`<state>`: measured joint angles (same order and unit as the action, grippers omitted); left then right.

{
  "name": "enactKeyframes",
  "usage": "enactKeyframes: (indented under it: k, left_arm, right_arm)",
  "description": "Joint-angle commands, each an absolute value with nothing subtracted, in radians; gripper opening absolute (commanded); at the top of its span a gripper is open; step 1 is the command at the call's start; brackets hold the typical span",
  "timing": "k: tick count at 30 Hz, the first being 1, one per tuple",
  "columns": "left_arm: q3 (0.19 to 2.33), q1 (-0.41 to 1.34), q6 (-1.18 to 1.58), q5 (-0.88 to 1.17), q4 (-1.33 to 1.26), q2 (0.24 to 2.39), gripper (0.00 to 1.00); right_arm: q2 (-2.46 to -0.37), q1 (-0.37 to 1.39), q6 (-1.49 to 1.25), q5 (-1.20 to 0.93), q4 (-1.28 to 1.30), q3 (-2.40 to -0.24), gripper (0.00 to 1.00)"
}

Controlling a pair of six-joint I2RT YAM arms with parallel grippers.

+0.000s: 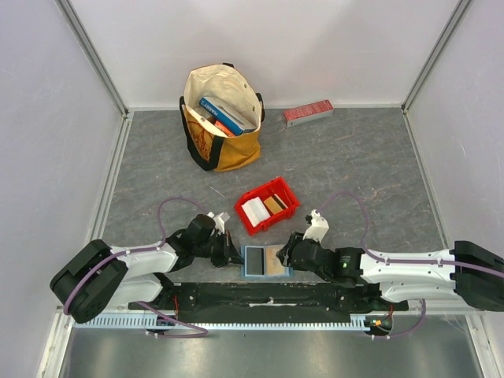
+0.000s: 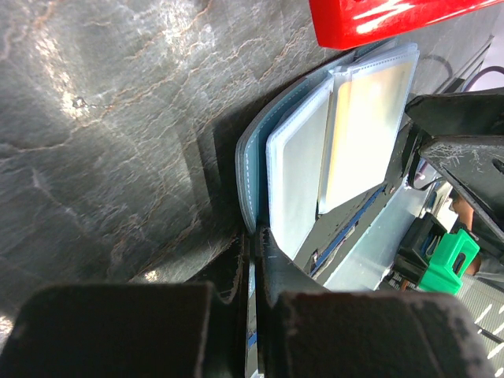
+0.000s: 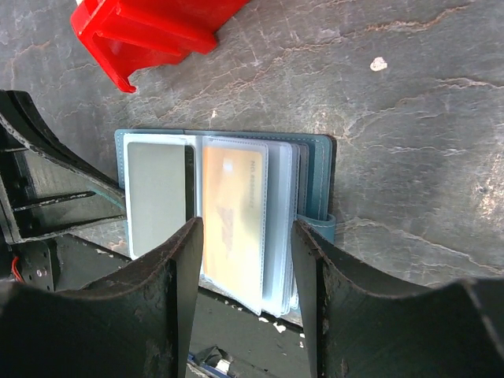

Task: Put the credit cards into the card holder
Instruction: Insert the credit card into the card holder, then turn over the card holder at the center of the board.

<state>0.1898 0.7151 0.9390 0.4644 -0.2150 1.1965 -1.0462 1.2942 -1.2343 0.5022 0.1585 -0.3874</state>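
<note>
Now straddles the floppy-looking, slick sleeves of the open card holder, right gripper fingers apart, left gripper fingers together at its stiffer cover edge, likely the surest hold.

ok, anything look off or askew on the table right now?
Minor things only: the open card holder sits at the near edge of the table, just short of the black rail. The red bin sits skewed, and a red box lies askew at the far edge. No spill or damage.
</note>
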Motion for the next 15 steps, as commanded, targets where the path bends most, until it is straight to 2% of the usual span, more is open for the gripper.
enactKeyframes:
  k: [1, 8, 15]
  left_arm:
    - [0.181, 0.716, 0.925, 0.407, -0.169, 1.195, 0.02]
    - [0.181, 0.716, 0.923, 0.408, -0.169, 1.2, 0.02]
    - [0.179, 0.719, 0.923, 0.405, -0.17, 1.198, 0.02]
  right_arm:
    - [-1.061, 1.298, -1.233, 0.515, 0.143, -0.396, 0.55]
    - [-1.104, 1.298, -1.212, 0.474, 0.063, -0.393, 0.51]
    - [-1.137, 1.298, -1.175, 0.439, 0.018, -0.42, 0.42]
